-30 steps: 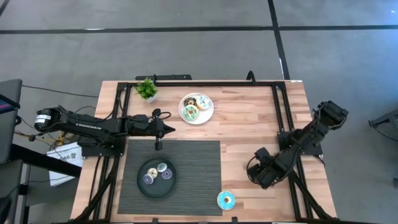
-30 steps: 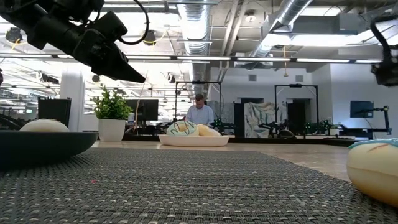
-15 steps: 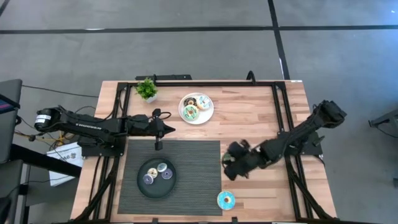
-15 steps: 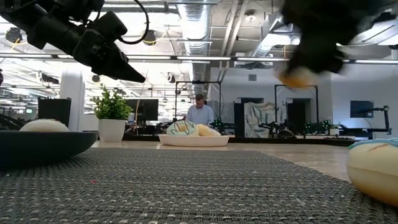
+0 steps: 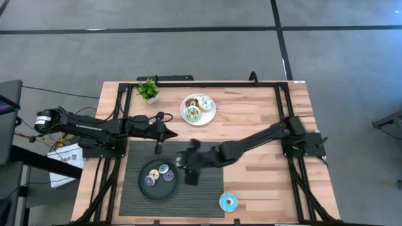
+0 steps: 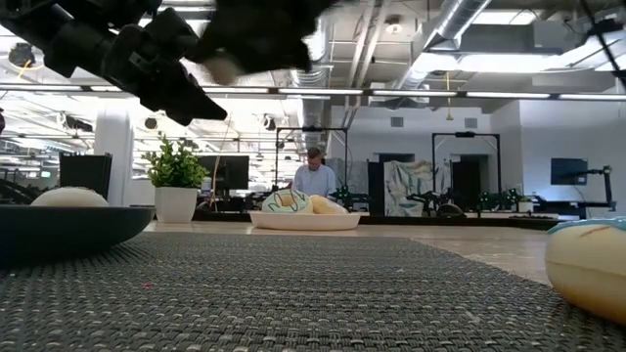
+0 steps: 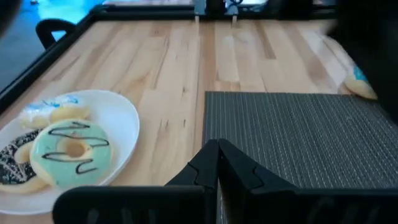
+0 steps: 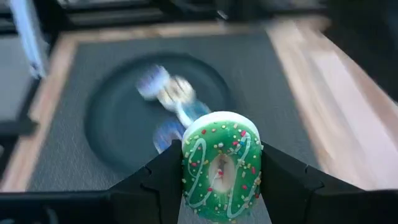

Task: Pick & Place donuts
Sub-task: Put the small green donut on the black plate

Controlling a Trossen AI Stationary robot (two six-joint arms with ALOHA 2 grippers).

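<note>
A green-iced toy donut with white squiggles and sprinkles [image 8: 221, 164] is clamped on edge between the two dark fingers of the right gripper [image 8: 221, 180], which is carried above the dark woven placemat [image 5: 207, 188], just beside the black round dish [image 5: 143, 188]. The donut is held upright, gripped by opposite sides of its rim, likely so it can be released flat into the dish; that is a judgement only. In the high view the right gripper [image 5: 190, 164] is blurred and the donut cannot be made out there.

Four coin-sized donuts [image 5: 158, 175] already lie in the black dish, so the dish is judged to be the drop target. A blue-iced donut [image 5: 228, 201] sits alone on the bare wooden tabletop [image 5: 264, 119] just off the mat's near corner, not yet collected. The plain white round plate [image 5: 209, 116] holds more donuts: a mint-iced ring with dark drizzle [image 7: 69, 149], a chocolate one with white sprinkles [image 7: 17, 162] and a pale one [image 7: 50, 113].

The left gripper [image 7: 217, 155] is parked at the mat's far edge, fingers pressed together and empty, apparently kept clear of the working arm. A small potted green plant [image 5: 148, 90] stands at the far left of the table, and a person [image 6: 315, 176] is seen far off in the room.
</note>
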